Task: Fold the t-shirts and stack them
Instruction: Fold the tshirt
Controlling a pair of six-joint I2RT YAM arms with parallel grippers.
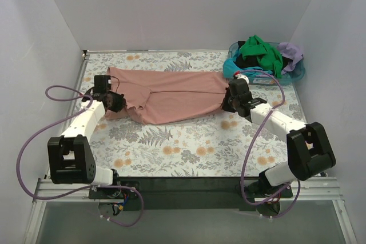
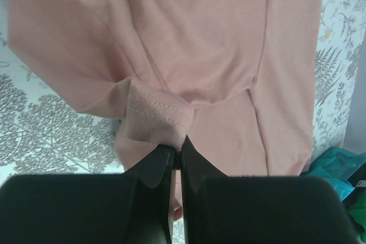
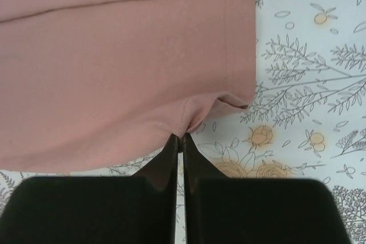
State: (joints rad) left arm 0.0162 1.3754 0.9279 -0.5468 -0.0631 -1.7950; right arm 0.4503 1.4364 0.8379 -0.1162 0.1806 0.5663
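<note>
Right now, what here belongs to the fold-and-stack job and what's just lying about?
Job: dusty pink cloth t-shirt, pinched by left claw and right claw; green cloth shirt; black cloth shirt; lilac cloth shirt.
Lying about: blue plastic basket holding those; floral table cover; purple cables.

We see a dusty pink t-shirt [image 1: 171, 98], flat, folded lengthwise, in the middle, other t-shirts [image 1: 264, 54] heaped far right, green on top

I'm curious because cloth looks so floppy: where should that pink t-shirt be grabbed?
Pinch the pink t-shirt by its stitched edges at both ends, coming from outside: the left gripper holds a folded stitched band, the right gripper the bottom hem. Hems look thicker and lie free.
</note>
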